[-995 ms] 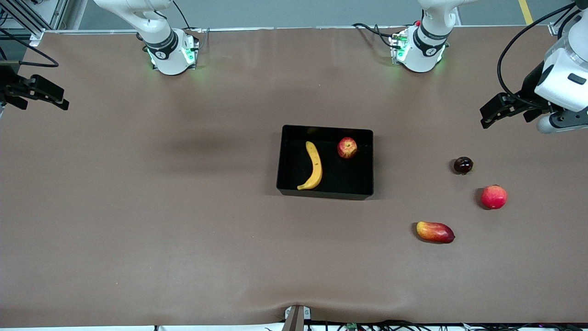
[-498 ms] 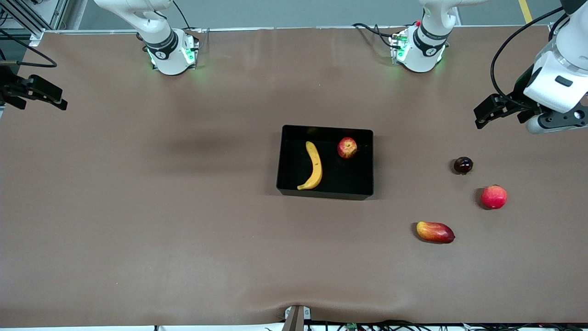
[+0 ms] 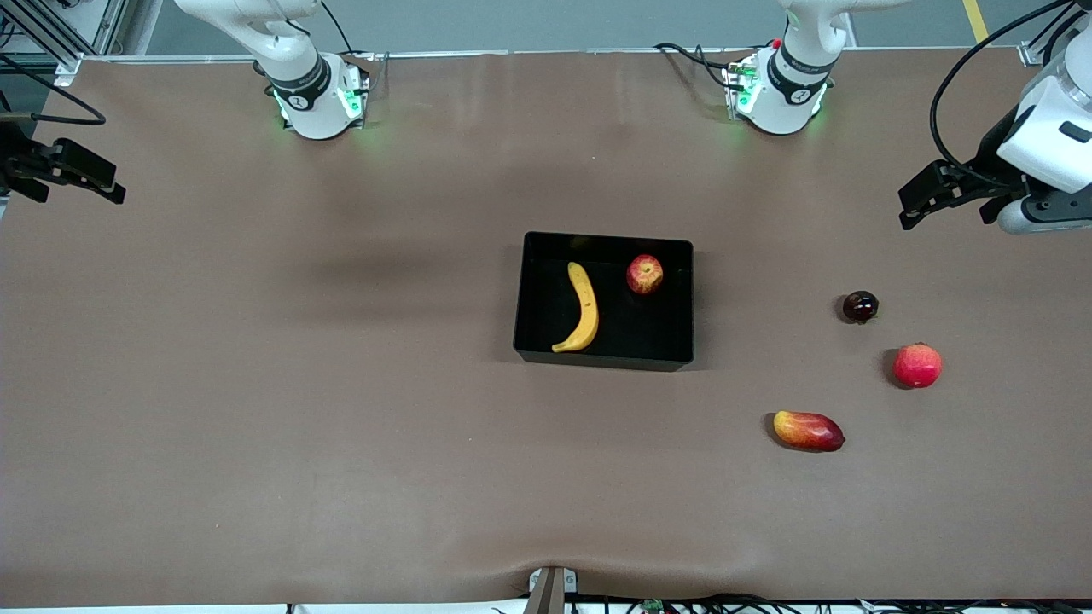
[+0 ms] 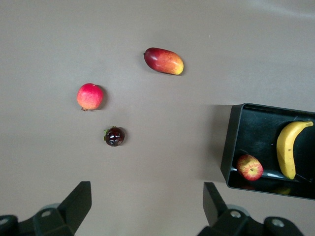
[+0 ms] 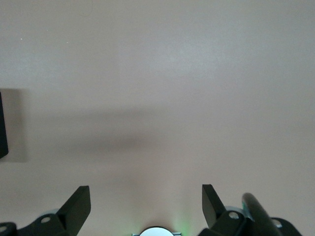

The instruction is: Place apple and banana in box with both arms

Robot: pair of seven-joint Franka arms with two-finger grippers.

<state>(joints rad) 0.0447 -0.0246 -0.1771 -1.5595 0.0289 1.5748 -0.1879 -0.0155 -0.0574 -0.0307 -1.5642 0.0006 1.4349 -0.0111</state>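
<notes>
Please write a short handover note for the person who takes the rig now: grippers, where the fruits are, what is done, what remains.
Left gripper: open, empty, up over bare table at the left arm's end.
Right gripper: open, empty, up over bare table at the right arm's end.
Banana and apple both lie in the box, apart from each other.
Done: both fruits placed.
Left: nothing of the placing, as far as I can see. The mango, pink fruit and dark fruit lie on the table, outside the box, toward the left arm's end.

A wide matte brown worktop point(image 3: 256, 409) fills the scene, its covering faintly rippled near the front edge; soft shadows cross it; a grey floor point(image 3: 554, 26) with a yellow line point(image 3: 975, 21) lies past its edge.
</notes>
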